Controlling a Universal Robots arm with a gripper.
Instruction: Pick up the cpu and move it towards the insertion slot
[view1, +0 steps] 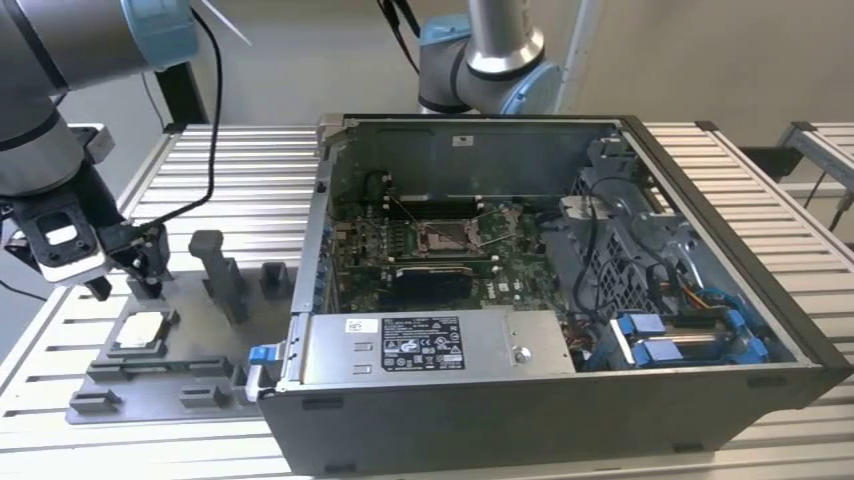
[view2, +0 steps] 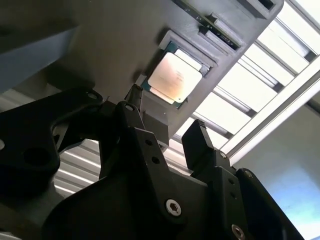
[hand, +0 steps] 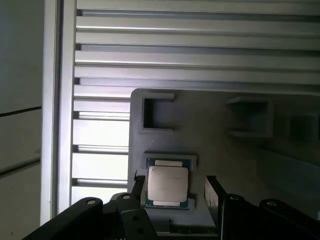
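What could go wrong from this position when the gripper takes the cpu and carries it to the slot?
1. The cpu lies in a framed recess of the grey fixture. The open gripper may strike that frame or grip the chip crooked.
2. The insertion slot sits deep inside the computer case, so the arm could hit a wall on the way in.

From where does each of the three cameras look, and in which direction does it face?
Exterior view: off the arm, raised, looking down on the open computer case and the grey fixture; the gripper shows at the exterior view's left.
First wrist view: at the wrist, looking straight down between the open fingers onto the cpu.
Second wrist view: at the wrist, looking obliquely past the fingers at the cpu.
Shared: all three show the cpu lying in the grey fixture.
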